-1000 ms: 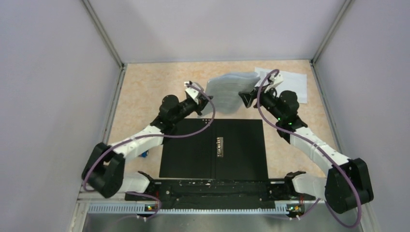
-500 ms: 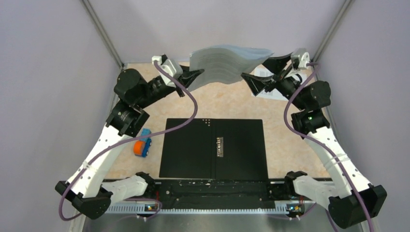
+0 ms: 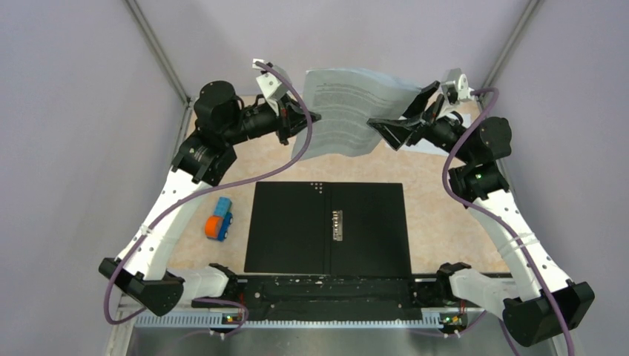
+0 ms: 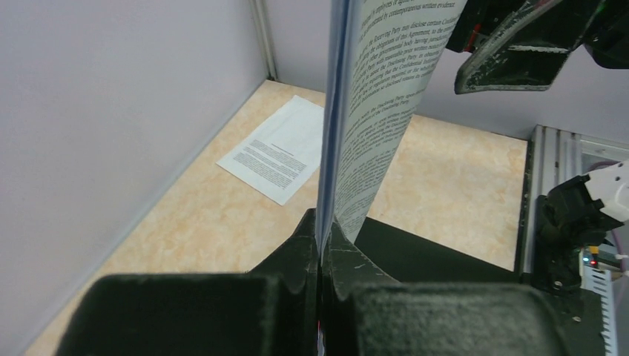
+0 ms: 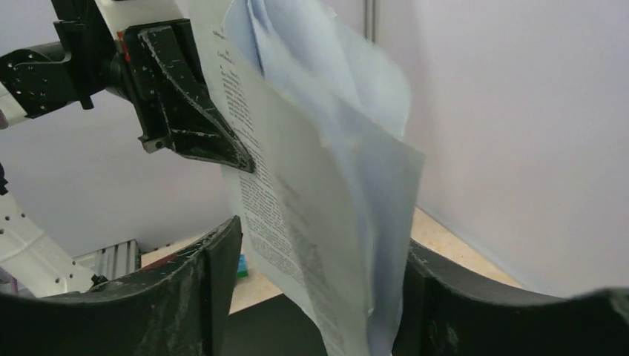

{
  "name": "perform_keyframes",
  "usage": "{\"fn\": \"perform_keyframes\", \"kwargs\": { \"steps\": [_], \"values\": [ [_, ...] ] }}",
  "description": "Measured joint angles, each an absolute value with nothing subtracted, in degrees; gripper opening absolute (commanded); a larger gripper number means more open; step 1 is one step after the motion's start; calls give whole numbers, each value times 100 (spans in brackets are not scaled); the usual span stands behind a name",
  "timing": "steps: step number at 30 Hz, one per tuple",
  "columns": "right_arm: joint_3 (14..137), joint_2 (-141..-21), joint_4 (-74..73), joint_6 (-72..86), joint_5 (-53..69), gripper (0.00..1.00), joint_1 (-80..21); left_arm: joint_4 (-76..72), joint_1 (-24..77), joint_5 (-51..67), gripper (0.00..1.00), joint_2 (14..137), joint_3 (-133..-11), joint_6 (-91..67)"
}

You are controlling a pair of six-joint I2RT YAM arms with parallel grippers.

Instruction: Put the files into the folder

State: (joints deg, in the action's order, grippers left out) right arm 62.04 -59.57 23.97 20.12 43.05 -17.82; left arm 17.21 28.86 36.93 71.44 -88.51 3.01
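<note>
The files (image 3: 348,111) are a stack of printed white sheets held in the air over the back of the table. My left gripper (image 3: 303,119) is shut on the stack's left edge; the left wrist view shows the pinch (image 4: 323,230) and the files (image 4: 378,96) standing up from it. My right gripper (image 3: 408,113) is open, and its jaws stand wide apart round the stack's right edge (image 5: 319,297) without pinching the files (image 5: 319,200). The folder (image 3: 289,226) lies open below, black inside up, with its metal clip (image 3: 338,225) on the spine.
A blue-and-orange block (image 3: 219,219) lies left of the folder. One loose printed sheet (image 4: 278,148) lies on the table at the back right corner. Grey walls close in the left, right and back sides.
Both arms rose from the table with the stack. It went from flat and sagging to hanging more upright from the left gripper, and the right jaws still stand apart.
</note>
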Motion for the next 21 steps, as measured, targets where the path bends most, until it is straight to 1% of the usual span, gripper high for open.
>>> {"fn": "perform_keyframes", "kwargs": {
  "steps": [4, 8, 14, 17, 21],
  "values": [
    [6187, -5957, 2379, 2119, 4318, 61, -1782, 1695, 2749, 3981, 0, 7177, -8908, -95],
    [6069, -5942, 2432, 2176, 4320, 64, -1782, 1518, 2582, 4368, 0, 7177, -8917, -493],
    [6031, -5983, 2510, 2327, 4501, 64, -1782, 1345, 2443, 4917, 0, 7177, -9002, -882],
    [6042, -6036, 2679, 2517, 4740, 57, -1782, 1253, 2425, 5076, 0, 7172, -9063, -982],
    [6042, -6149, 2923, 2825, 5046, 41, -1782, 1133, 2394, 5229, 0, 7172, -9065, -1129]
  ]
}}
